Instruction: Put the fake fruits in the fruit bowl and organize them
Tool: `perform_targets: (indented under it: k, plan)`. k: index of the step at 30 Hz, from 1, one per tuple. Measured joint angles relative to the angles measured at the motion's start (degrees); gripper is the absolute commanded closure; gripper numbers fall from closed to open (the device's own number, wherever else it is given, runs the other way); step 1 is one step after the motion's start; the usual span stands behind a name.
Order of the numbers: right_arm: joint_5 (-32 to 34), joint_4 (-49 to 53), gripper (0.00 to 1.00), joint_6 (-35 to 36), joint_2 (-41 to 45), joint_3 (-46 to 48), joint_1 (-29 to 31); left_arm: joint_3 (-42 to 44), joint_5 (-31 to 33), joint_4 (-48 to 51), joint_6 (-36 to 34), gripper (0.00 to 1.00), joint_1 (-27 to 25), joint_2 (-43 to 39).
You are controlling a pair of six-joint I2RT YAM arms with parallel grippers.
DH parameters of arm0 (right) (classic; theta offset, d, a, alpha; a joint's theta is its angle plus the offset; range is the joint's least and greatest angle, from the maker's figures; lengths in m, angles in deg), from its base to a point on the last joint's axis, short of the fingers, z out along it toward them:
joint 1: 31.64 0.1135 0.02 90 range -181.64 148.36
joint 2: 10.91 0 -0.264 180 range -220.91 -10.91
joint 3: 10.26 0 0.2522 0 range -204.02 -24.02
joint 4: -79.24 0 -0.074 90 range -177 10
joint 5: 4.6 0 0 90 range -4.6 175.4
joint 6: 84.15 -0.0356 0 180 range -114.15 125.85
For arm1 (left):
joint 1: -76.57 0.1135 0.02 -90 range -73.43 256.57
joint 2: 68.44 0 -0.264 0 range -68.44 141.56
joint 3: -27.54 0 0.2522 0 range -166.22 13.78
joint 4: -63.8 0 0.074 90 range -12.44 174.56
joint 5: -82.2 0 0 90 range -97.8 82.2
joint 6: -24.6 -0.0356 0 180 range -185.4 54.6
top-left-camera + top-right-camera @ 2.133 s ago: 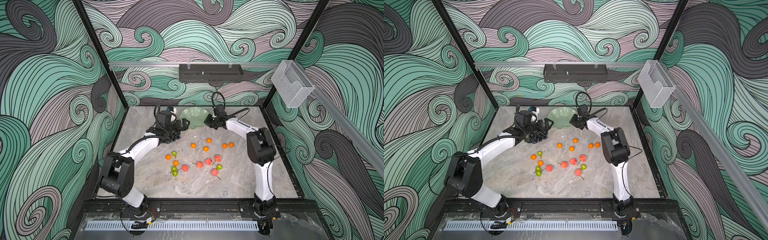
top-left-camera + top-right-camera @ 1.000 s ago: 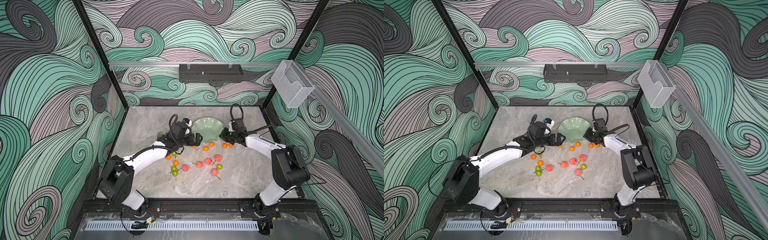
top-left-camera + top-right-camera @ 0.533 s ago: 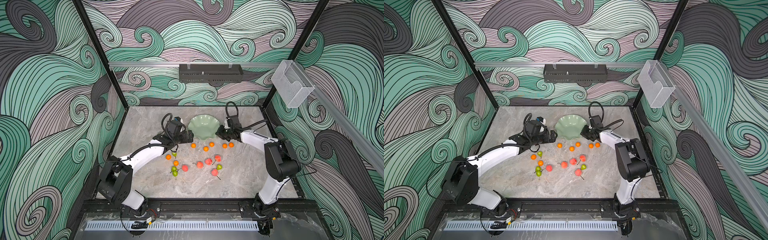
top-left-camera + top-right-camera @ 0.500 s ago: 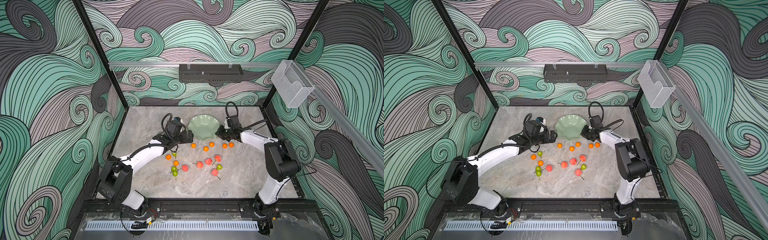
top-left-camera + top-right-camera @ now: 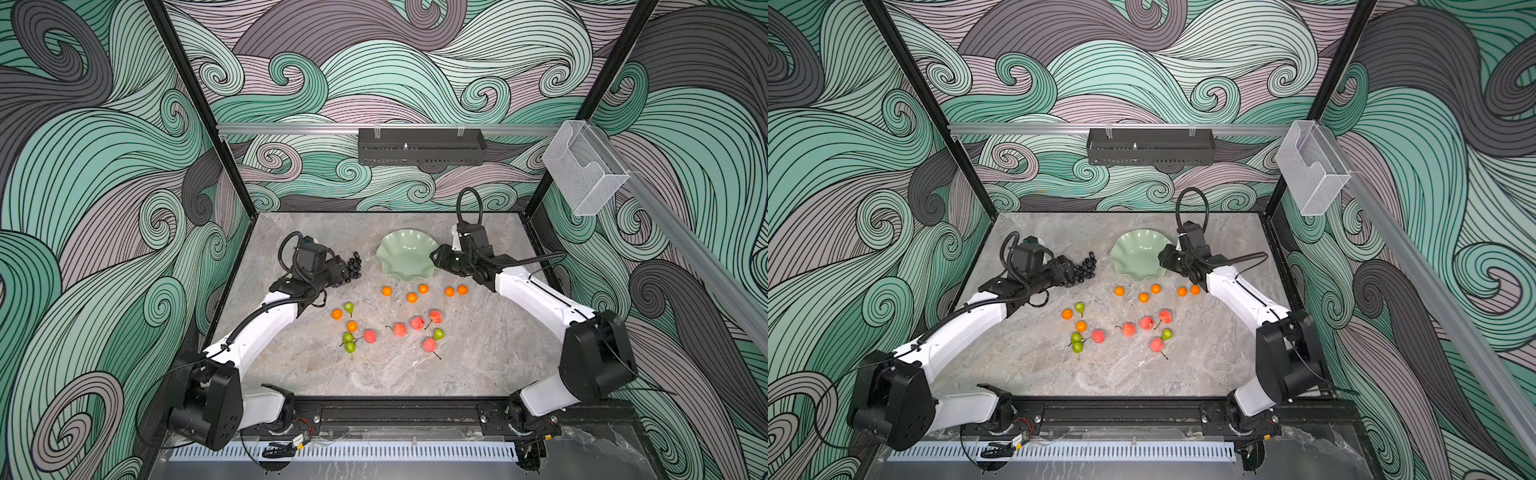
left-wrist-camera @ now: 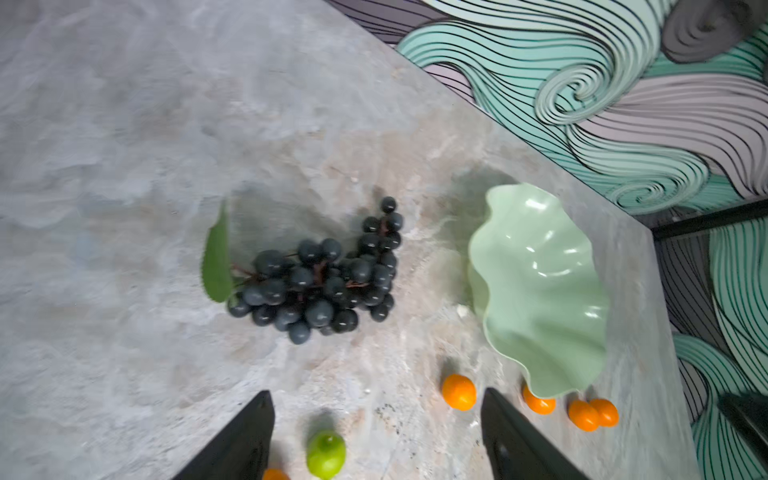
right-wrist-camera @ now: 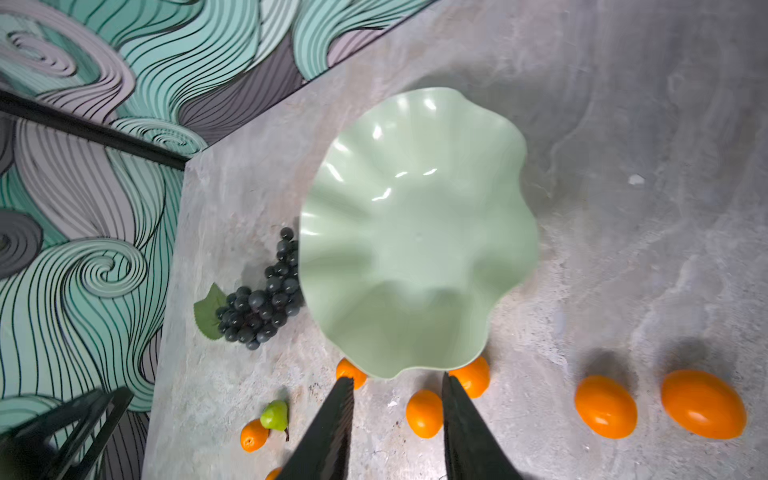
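Nothing has made it into the fruit bowl (image 5: 406, 258) yet; it sits empty toward the far side of the table (image 5: 374, 374), a little right of centre. The grape bunch (image 6: 320, 282) lies flat just to its left, leaf pointing away from the bowl. The left gripper (image 6: 376, 395) hovers by the grapes with its jaws spread wide and nothing between them. The right gripper (image 7: 397, 379) hangs at the bowl's right rim, jaws parted and also empty. The oranges (image 5: 411, 297) are strung along the near side of the bowl, and the pears (image 5: 349, 307) and peaches (image 5: 417, 323) are scattered nearer the front. My worry is the grapes: the bunch looks loose and floppy, so a pinch on only a few berries could leave the rest dangling, catching the wavy rim and tipping or shoving a bowl that looks light. A shoved bowl would send the closest oranges rolling. The right jaws are also close enough to nudge the rim themselves, and both arms working around one bowl could get in each other's way.
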Motion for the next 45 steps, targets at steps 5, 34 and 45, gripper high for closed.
perform_targets:
  k: [5, 34, 45]
  plan:
    - [2.60, 1.62, 0.61, 5.44, 0.35, -3.76, 10.21, 1.07, 0.00, 0.37, 3.78, 0.34, 5.55, 0.22]
    - [13.14, 1.38, 0.60, 19.52, -3.02, -10.60, 24.24, -8.46, -15.93, -0.74, 13.60, 0.47, 16.35, 25.44]
    - [13.46, 1.33, 0.60, 19.47, -3.02, -10.43, 24.24, -7.63, -15.15, -1.05, 12.90, 0.32, 16.33, 23.23]
